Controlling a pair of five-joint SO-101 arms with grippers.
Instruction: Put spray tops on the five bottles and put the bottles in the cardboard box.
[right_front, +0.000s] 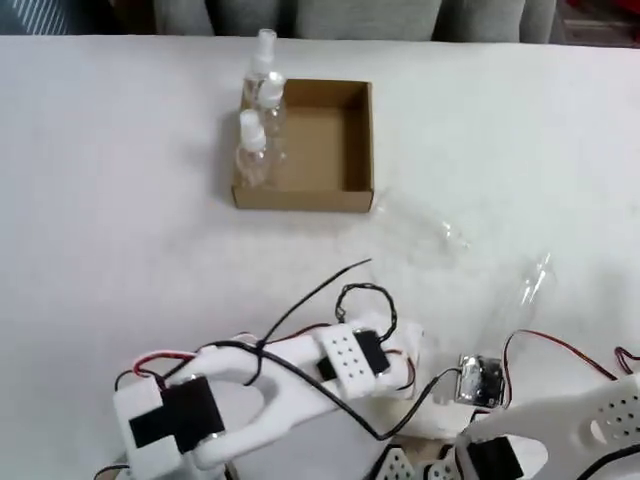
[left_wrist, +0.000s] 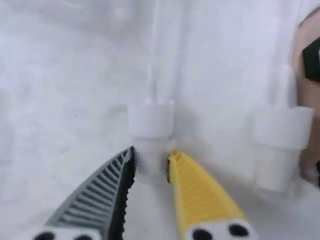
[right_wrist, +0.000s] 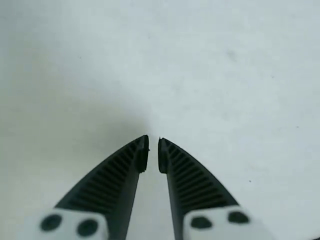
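- I saw the table (right_front: 100, 150) as plain white, no pattern.
- Cardboard box (right_front: 345, 150) was brown, plain.
- Bottles (right_front: 252, 155) in it looked clear, with white tops.
- Left gripper (left_wrist: 150, 160): I logged one finger (left_wrist: 100, 200) as grey-black and the other (left_wrist: 200, 200) as yellow, both ribbed.
- Spray top (left_wrist: 151, 120) at that gripper was white.
- Right gripper (right_wrist: 152, 152): both fingers were black and ribbed, on white bases.
- Arms (right_front: 290, 375) were white with black patches.
- Wires (right_front: 320, 298) were black and red.
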